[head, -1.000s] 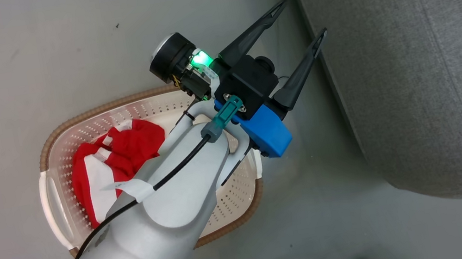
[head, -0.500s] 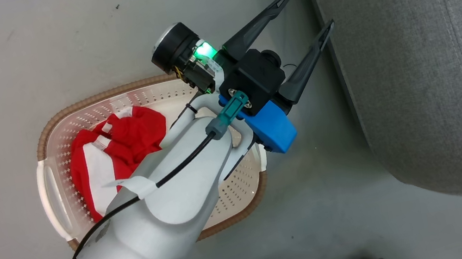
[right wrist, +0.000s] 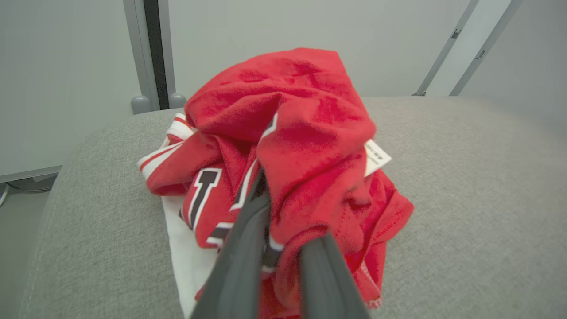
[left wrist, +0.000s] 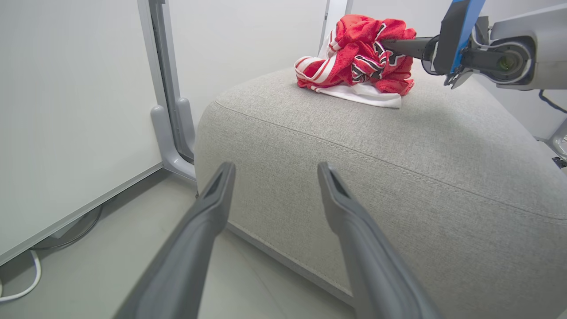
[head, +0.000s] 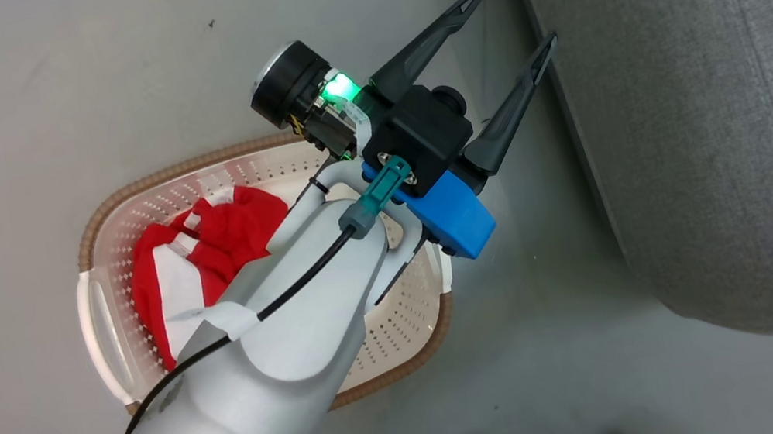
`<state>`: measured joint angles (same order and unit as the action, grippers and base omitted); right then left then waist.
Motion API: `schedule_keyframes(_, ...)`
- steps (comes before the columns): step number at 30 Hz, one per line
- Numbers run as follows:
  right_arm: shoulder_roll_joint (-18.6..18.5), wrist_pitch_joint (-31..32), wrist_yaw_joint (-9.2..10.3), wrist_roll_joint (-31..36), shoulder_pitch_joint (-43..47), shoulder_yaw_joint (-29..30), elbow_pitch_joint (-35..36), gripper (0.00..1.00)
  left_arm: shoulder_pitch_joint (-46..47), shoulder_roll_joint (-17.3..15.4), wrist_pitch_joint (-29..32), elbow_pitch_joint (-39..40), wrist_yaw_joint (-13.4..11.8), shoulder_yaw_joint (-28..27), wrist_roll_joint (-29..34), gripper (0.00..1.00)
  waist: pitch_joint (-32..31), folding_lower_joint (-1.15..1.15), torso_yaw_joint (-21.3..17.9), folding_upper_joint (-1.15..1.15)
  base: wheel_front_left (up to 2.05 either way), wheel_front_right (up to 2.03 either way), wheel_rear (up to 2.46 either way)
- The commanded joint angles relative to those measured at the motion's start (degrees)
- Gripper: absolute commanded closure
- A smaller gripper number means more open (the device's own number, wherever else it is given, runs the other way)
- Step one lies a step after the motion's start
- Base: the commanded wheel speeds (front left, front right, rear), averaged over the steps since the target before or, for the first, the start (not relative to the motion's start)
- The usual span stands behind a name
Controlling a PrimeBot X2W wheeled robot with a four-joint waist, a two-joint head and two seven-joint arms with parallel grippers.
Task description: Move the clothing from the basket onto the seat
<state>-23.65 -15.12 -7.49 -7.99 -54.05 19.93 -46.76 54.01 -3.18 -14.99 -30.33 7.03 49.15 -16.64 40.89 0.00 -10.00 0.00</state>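
A red garment with white panels (head: 231,227) lies in the cream basket (head: 190,171) on the floor, partly hidden under my left forearm. My left gripper (head: 517,13) hangs open and empty above the basket's far corner, with its fingers pointing at the grey sofa (head: 715,115). In the left wrist view the open left gripper (left wrist: 274,167) faces the sofa (left wrist: 398,150). A second red garment (left wrist: 354,57) sits bunched on the sofa, and my right gripper (left wrist: 390,43) reaches into it. In the right wrist view the right gripper (right wrist: 283,221) is starting to open on that garment (right wrist: 301,119), which shows dark lettering and a white tag and rests on the sofa (right wrist: 465,177).
Bare grey floor (head: 96,77) surrounds the basket, with a narrow strip between it and the sofa. White wall panels and a grey post (left wrist: 168,88) stand behind the sofa. A white cable (left wrist: 22,292) lies on the floor by the wall.
The whole head picture has shifted slightly, so the camera moved. My left gripper stays open in the same place beside the sofa. My right gripper has come down and is starting to let go of the red garment on the sofa.
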Motion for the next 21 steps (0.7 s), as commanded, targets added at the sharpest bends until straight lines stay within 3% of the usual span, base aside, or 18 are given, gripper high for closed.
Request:
schedule_keyframes(1, -0.5, -0.1, -0.01, -0.2, 1.4, -0.3, 0.2, 0.00, -0.6, 0.0, -0.3, 0.4, -0.3, -0.4, 0.1, 0.00, -0.9, 0.00, 0.0, 0.00, 0.00, 0.00, 0.00)
schedule_keyframes(12, 0.9, -0.1, -0.01, -0.5, 17.9, -1.8, 13.0, 0.00, -7.3, 0.1, -0.3, 3.1, -0.2, -3.2, -0.4, 0.00, -10.9, 0.00, 0.7, 0.00, 0.00, 0.00, 0.00)
schedule_keyframes(21, 5.5, 0.0, -0.01, -0.6, 29.0, -5.9, 25.0, 0.00, -15.7, -0.9, -0.3, 5.5, -0.6, -9.1, -0.1, 0.00, -19.4, 0.00, 1.5, 0.00, 0.00, 0.00, 0.00)
